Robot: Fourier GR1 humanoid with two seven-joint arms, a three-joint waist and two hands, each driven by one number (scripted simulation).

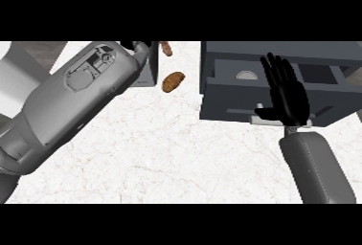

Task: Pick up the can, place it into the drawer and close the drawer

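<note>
You had even, fairly bright light over the white marbled desk (176, 158), with no glare on it. Shadows were soft: a faint grey patch lay beside the brown oval object (173, 82), and the inside of the open drawer (283, 103) was darker than its front. The black right hand (286, 98) showed almost no shading on its fingers. The left forearm (67, 103) carried a pale sheen along its upper casing and loomed very large at the edge.
</note>
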